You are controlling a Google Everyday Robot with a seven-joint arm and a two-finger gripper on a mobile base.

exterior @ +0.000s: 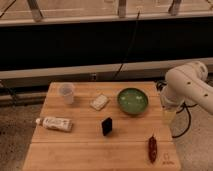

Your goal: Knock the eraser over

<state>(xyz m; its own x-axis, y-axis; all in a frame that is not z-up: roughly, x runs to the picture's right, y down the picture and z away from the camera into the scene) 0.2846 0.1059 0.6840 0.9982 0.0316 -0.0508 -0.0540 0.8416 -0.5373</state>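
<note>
The eraser is a small black block standing upright near the middle of the wooden table. My white arm comes in from the right side. My gripper hangs below it at the table's right edge, to the right of the green bowl and well to the right of the eraser, apart from it.
A clear cup stands at the back left. A pale flat block lies between the cup and the bowl. A white tube lies at the left. A dark red chilli lies at the front right.
</note>
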